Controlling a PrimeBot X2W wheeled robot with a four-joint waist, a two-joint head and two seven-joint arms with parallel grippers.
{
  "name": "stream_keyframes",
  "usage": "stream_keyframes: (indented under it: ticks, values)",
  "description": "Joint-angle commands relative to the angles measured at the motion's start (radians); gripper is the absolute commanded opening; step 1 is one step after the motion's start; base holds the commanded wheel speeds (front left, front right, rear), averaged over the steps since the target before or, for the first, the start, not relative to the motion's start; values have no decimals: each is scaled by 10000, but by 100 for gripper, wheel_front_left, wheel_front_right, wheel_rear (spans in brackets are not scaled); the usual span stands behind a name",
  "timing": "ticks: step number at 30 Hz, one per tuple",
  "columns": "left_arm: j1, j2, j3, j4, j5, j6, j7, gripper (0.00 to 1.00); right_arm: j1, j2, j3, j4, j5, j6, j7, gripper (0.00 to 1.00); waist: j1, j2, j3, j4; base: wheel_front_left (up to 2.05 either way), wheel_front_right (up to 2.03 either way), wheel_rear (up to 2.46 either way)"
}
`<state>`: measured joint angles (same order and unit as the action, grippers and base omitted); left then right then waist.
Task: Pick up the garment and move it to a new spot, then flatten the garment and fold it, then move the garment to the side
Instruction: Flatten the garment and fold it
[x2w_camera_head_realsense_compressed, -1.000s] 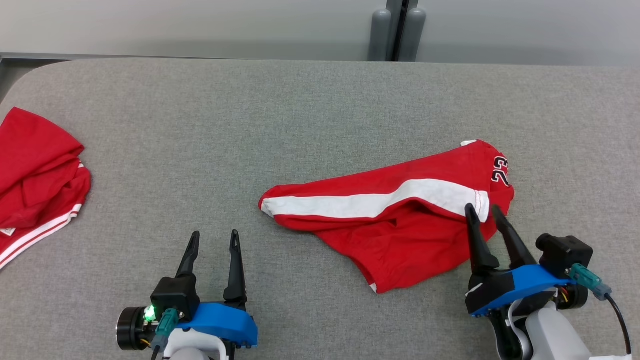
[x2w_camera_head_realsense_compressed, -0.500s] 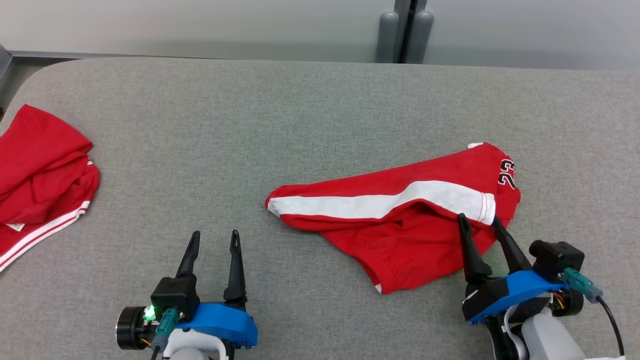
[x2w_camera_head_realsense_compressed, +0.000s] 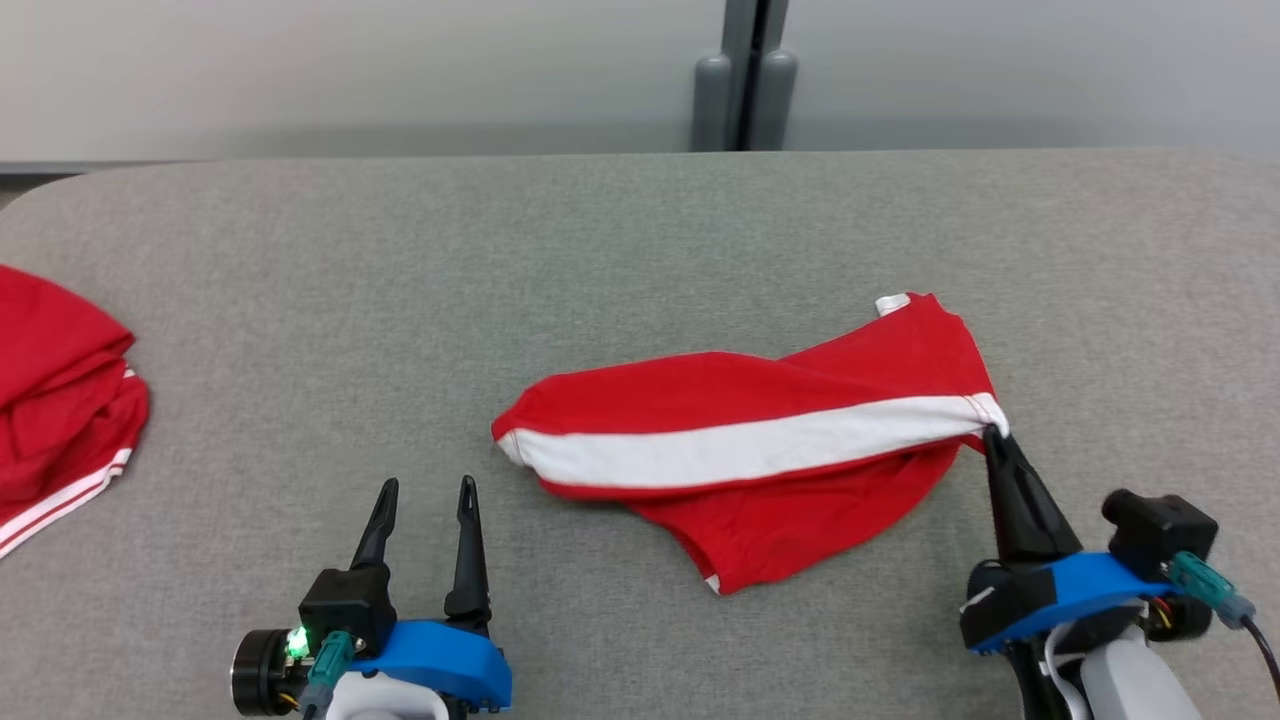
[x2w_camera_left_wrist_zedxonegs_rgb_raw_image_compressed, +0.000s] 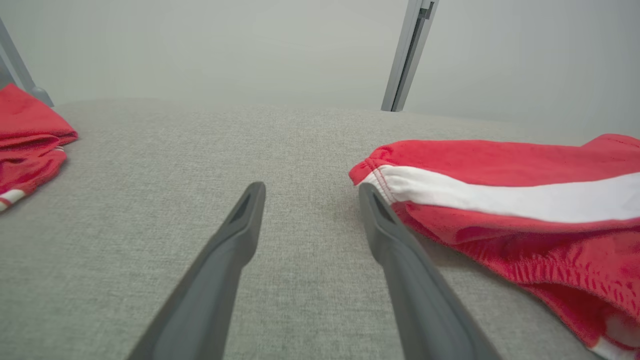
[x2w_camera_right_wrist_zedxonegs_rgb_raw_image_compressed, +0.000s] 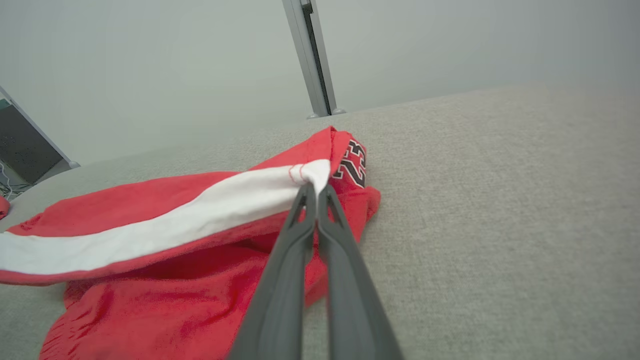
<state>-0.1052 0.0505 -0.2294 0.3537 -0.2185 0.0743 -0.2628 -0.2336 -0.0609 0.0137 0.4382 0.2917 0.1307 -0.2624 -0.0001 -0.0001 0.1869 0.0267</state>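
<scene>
The garment (x2w_camera_head_realsense_compressed: 760, 440) is a pair of red shorts with a broad white side stripe, lying crumpled on the grey table right of centre. My right gripper (x2w_camera_head_realsense_compressed: 993, 432) is shut on the garment's right hem, at the end of the white stripe. In the right wrist view the garment (x2w_camera_right_wrist_zedxonegs_rgb_raw_image_compressed: 190, 220) spreads to the left, a black number printed beside the pinched hem, and my right gripper (x2w_camera_right_wrist_zedxonegs_rgb_raw_image_compressed: 315, 189) has its fingertips pressed together on the cloth. My left gripper (x2w_camera_head_realsense_compressed: 427, 487) stands open at the lower left with nothing in it. In the left wrist view my left gripper (x2w_camera_left_wrist_zedxonegs_rgb_raw_image_compressed: 309, 192) sits just left of the garment (x2w_camera_left_wrist_zedxonegs_rgb_raw_image_compressed: 500, 195).
A second red garment (x2w_camera_head_realsense_compressed: 60, 400) with white trim lies bunched at the table's left edge, also seen as a red bundle (x2w_camera_left_wrist_zedxonegs_rgb_raw_image_compressed: 27, 135) in the left wrist view. A grey post (x2w_camera_head_realsense_compressed: 745, 90) stands behind the padded table (x2w_camera_head_realsense_compressed: 400, 260). Bare cloth surface lies between both garments.
My right gripper has gone from open around the hem to shut on it and drawn it right, so the shorts' stripe has been pulled straight. The head camera has shifted.
</scene>
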Motion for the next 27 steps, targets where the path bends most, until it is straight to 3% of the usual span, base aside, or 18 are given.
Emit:
stream_keyframes:
  ticks: [1, 6, 7, 8, 15, 19, 27]
  values:
    - [97, -5, 19, 37, -56, 18, -31, 100, 510, -238, -210, -50, -128, 2, -34, 0, 1, 1, -276, -403, 0, 0, 0]
    - [114, -2, -20, 84, -108, 3, -31, 100, 947, -424, -552, 550, -337, 2, -34, 0, 1, 1, -357, -592, 0, 0, 0]
    - [111, -3, -27, 91, -118, 2, -31, 100, 953, -445, -648, 662, -443, 2, -36, 85, 1, 1, -359, -608, 0, 0, 0]
    - [117, -3, -30, 100, -118, 0, -31, 100, 887, -472, -812, 631, -595, 2, -38, 100, 1, 1, -360, -621, 0, 0, 0]
    - [203, -3, 76, 139, -21, -50, -31, 100, 982, -118, -1903, -1070, -1789, 2, -33, 100, 1, 1, -469, -583, 0, 0, 0]
    - [324, -3, 110, 161, -2, -106, -31, 100, 1156, 3, -1532, -1615, -1999, 2, -34, 100, 1, 1, -541, -543, 0, 0, 0]
    - [338, -5, -163, 175, -66, -280, -31, 100, 1276, 83, -981, -1397, -2013, 2, -34, 100, 1, 1, -630, -509, 0, 0, 0]
